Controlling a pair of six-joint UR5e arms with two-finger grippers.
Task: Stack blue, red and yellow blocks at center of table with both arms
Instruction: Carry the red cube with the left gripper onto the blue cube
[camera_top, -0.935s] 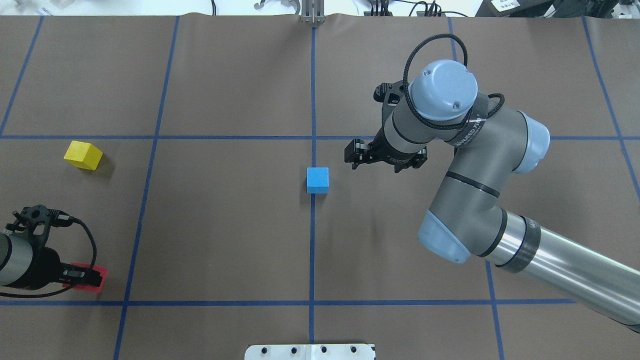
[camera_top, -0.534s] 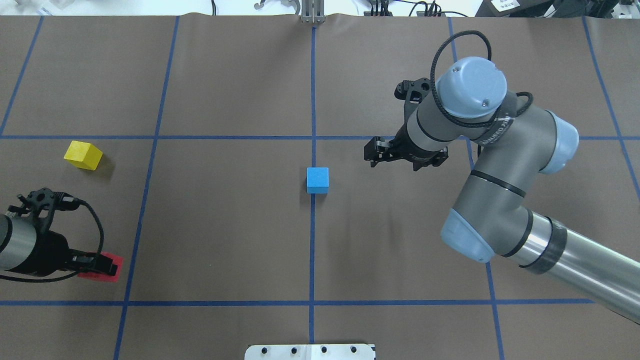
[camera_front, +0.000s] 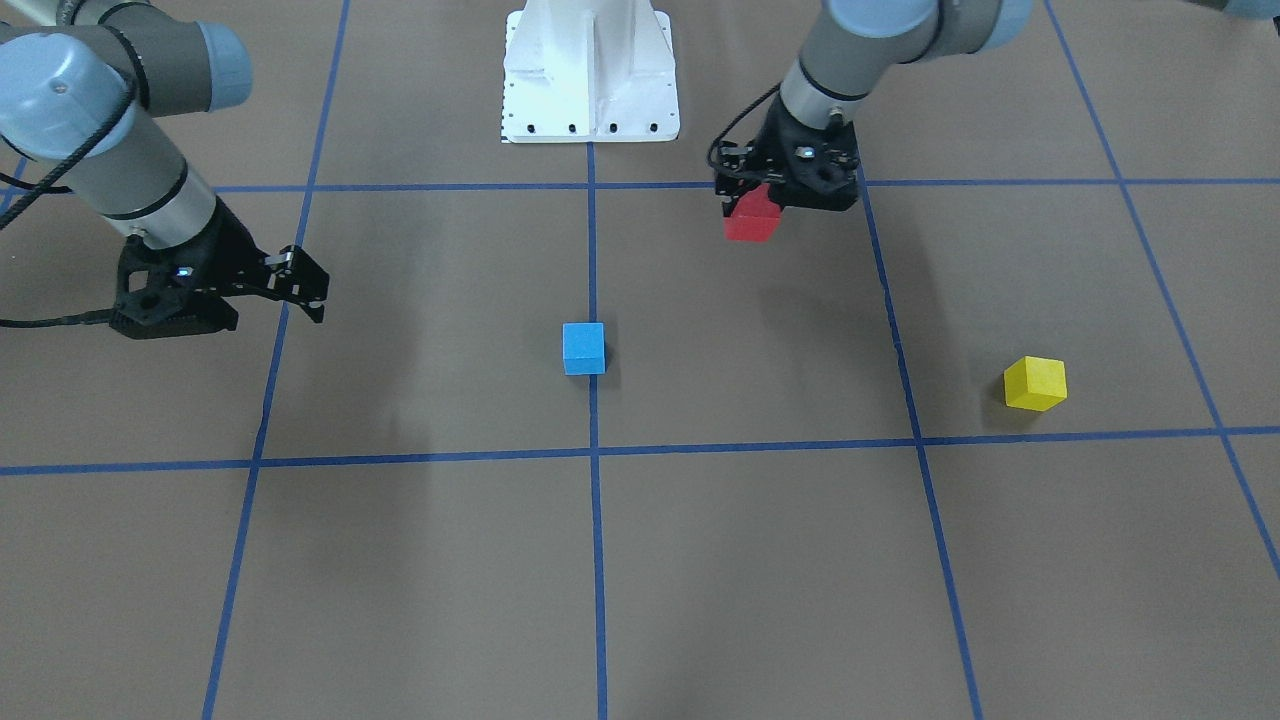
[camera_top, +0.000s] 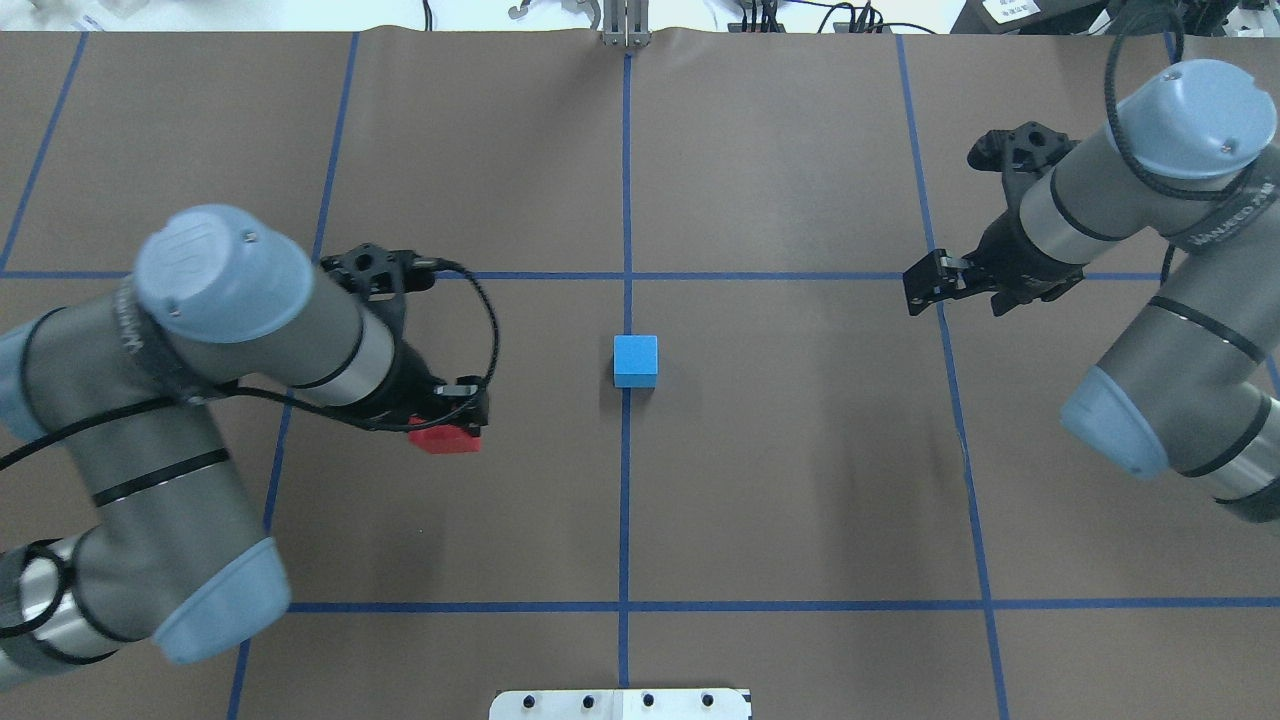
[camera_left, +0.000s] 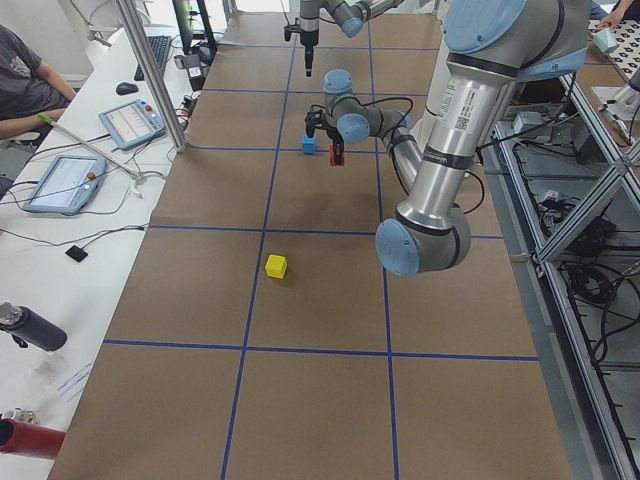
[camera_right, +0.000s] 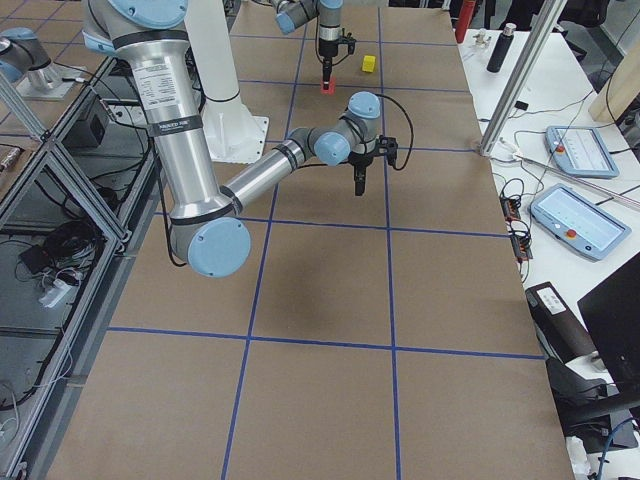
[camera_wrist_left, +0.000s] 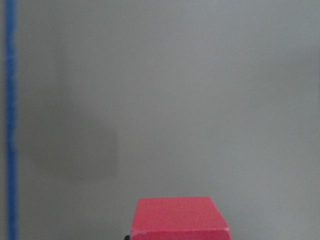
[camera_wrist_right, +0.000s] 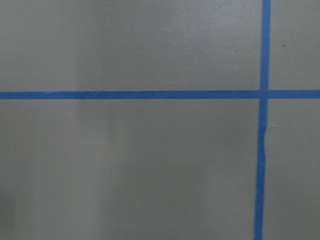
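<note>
Red block carried inward, right arm drawn back

My left arm (camera_top: 250, 330) has swung in from the table's (camera_top: 800, 500) near-left corner, and my left jaws, clamped on the red block (camera_top: 447, 439), have brought it from that edge to just left of the blue block (camera_top: 635, 360), with a gap between the two. The left wrist view shows the red block's shadow lying apart from it, so it seems lifted now. My right arm (camera_top: 1100, 200) has pulled away from beside the blue block, and my right jaws now hang over the tape crossing well to its right.
</note>
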